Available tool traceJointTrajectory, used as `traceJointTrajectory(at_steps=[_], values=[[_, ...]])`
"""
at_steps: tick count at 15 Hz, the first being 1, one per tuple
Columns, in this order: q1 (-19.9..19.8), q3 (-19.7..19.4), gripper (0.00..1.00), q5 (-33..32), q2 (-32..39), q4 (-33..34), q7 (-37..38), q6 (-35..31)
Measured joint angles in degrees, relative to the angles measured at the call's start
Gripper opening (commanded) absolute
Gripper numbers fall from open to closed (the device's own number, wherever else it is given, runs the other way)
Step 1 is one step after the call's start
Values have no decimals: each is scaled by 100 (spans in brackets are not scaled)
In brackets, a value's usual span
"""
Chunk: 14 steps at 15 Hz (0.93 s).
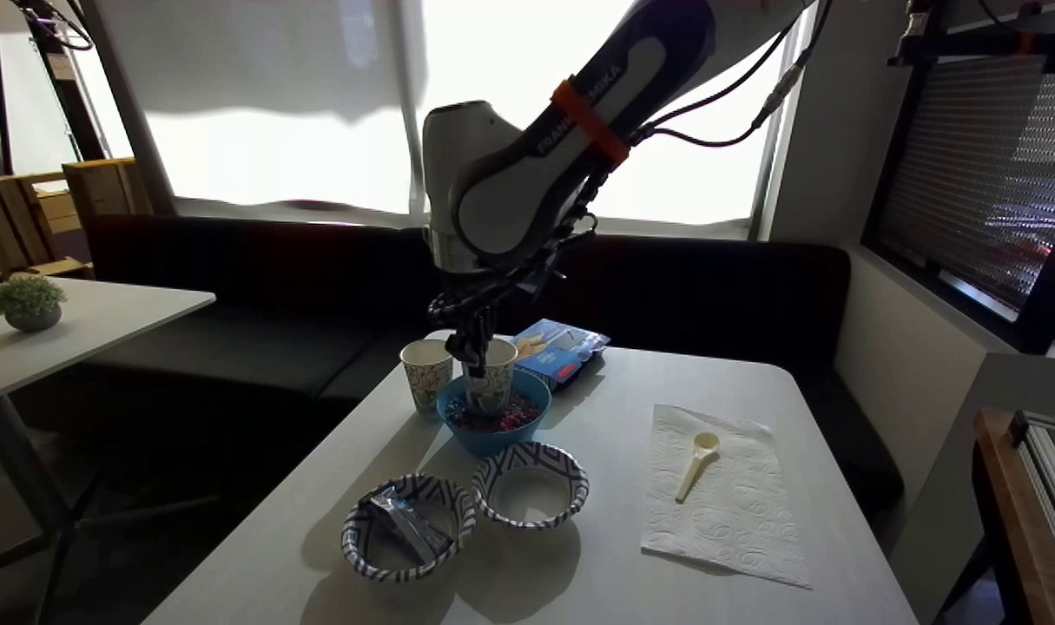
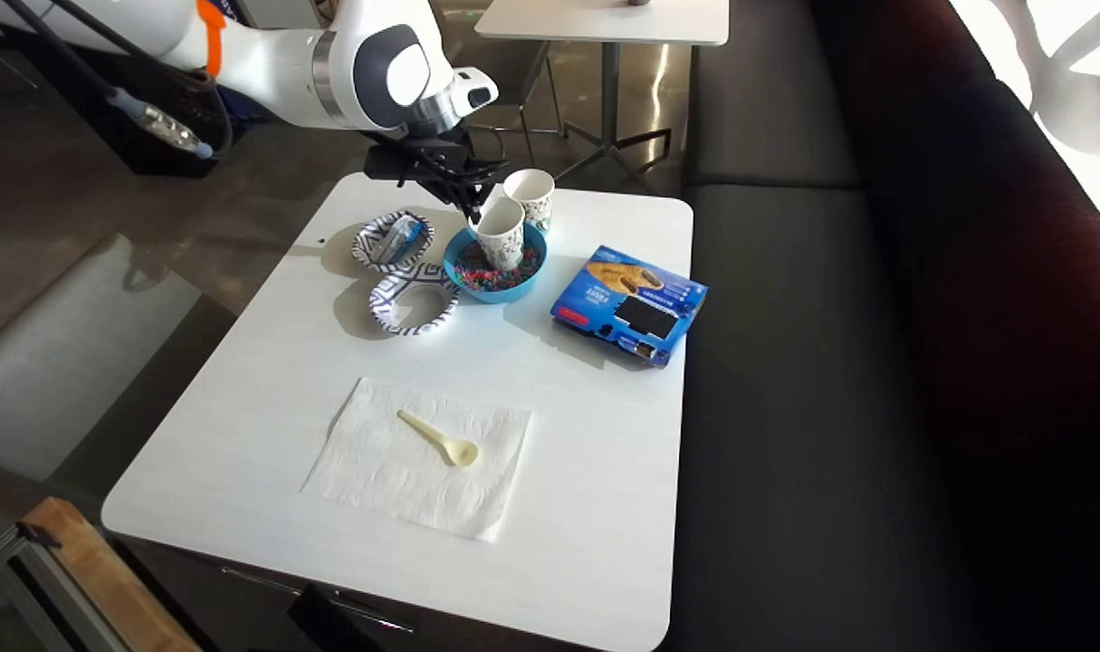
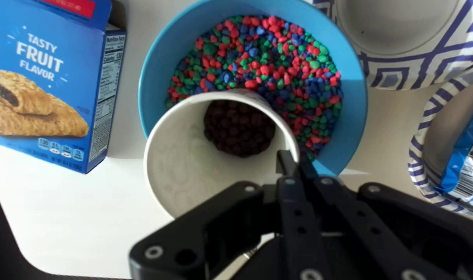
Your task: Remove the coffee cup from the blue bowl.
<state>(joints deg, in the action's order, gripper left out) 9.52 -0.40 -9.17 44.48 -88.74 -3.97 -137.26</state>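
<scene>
The coffee cup [image 1: 494, 391] is off-white with a printed pattern. It stands slightly tilted in the blue bowl [image 1: 492, 444], on red, green and blue pebbles. Both also show in an exterior view, the cup [image 2: 502, 244] and the bowl [image 2: 511, 295]. In the wrist view the cup [image 3: 181, 155] holds dark brown beans, and the bowl [image 3: 349, 101] lies around and behind it. My gripper [image 3: 298, 161] is shut on the cup's rim, one finger inside and one outside the wall. In both exterior views the gripper [image 1: 478, 369] points down at the cup's edge [image 2: 474, 215].
A near-identical cup [image 1: 426, 373] stands close beside the bowl. A blue snack box [image 2: 636, 303] lies on the bowl's other side. Two patterned paper dishes [image 1: 536, 524] [image 1: 410, 575] stand near the bowl, one holding a packet. A spoon [image 2: 439, 439] lies on a paper towel [image 2: 396, 489].
</scene>
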Motion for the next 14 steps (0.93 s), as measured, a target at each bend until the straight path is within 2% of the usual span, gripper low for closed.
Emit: traceJointTrajectory(at_steps=[6,14], values=[[347,-296,1,-688,-7,160,297,319],[627,-296,1,-1024,-96,409,356,850]])
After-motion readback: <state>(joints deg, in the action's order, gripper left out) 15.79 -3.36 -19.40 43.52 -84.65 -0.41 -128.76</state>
